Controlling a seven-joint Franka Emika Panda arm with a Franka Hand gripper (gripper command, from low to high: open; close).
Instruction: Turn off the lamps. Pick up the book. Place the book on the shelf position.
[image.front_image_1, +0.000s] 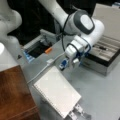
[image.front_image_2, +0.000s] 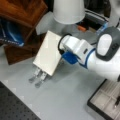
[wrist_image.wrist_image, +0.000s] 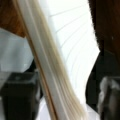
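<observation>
The book (image.front_image_1: 58, 93) is a large white notebook with its spiral binding along the lower left edge; in both front views it hangs tilted above the grey table. My gripper (image.front_image_2: 61, 55) is shut on its upper edge (image.front_image_1: 64, 67). In the wrist view the book's pages (wrist_image.wrist_image: 67, 57) fan out between my two dark fingers (wrist_image.wrist_image: 17, 96). The shelf position, a glossy reddish-brown board (image.front_image_1: 13, 97), lies at a front view's bottom left, apart from the book, and shows behind it (image.front_image_2: 21, 11). A white lampshade (image.front_image_2: 68, 10) stands at a front view's top.
A silver metal stand (image.front_image_2: 37, 76) sits under the book's low end (image.front_image_1: 78, 112). A black-and-silver case (image.front_image_1: 106, 53) lies to the right (image.front_image_2: 105, 101). An open dark-lined box (image.front_image_1: 37, 48), an orange item (image.front_image_1: 48, 50) and a white cable (image.front_image_1: 41, 72) lie behind the book.
</observation>
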